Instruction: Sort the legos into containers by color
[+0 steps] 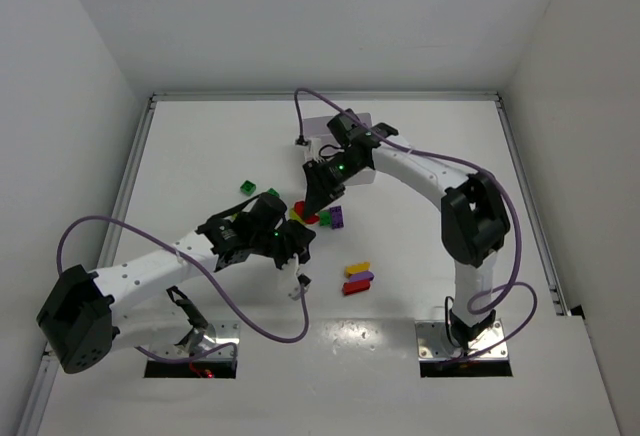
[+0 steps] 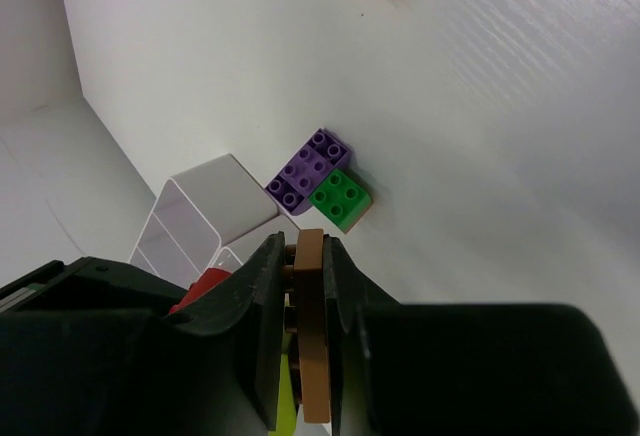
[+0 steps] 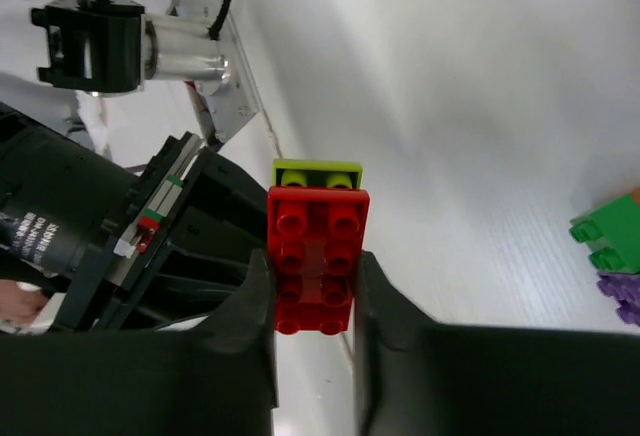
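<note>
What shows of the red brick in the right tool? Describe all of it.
The red brick is a glossy plastic two-by-four block, with its eight round studs facing the right wrist camera. The right tool is shut on it, and the black fingers press its long sides near one end. A lime brick shows just past its other end; I cannot tell whether the two are joined or only touching. The red brick sits over the white table, held clear of it.

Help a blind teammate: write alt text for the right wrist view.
The right gripper is shut on a red brick, studs toward the camera, a lime brick showing past its far end. The left arm fills the left; a green brick and a purple brick sit at the right edge.
</note>
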Tool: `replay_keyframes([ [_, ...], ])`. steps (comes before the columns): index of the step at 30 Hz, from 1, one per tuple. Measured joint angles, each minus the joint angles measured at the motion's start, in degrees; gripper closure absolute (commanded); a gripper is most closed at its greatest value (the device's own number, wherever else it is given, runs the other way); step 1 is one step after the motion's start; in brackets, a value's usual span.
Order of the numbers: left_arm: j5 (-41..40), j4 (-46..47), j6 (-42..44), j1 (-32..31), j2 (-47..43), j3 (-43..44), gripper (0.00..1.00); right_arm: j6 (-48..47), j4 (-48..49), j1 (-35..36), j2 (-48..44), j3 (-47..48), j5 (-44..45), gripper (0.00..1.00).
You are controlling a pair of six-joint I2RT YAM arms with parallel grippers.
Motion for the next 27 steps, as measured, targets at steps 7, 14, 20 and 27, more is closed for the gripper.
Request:
replay_keyframes([
  [7, 0.5, 0.8, -0.8, 0.0, -0.1, -0.1, 0.97, -0.4, 0.8, -2.4, -2.2, 0.0, -1.2, 1.0],
  [14, 1.3, 0.9, -1.3, 0.0, -0.7, -0.2, 0.97, -0.6, 3.7, -15.3, -12.1, -0.7, 1.7, 1.0],
  [20, 0.7, 1.4, -7.7, 0.0, -1.1, -0.1, 0.97, -1.6, 4.8, -32.1, -11.1, -6.7, 6.9, 1.0],
  [27, -2.3, 2.2, -42.8, 2.3, 5.2, 13.1, 1.0, -2.4, 2.7, -41.0, -6.8, -11.1, 12.5, 1.0],
])
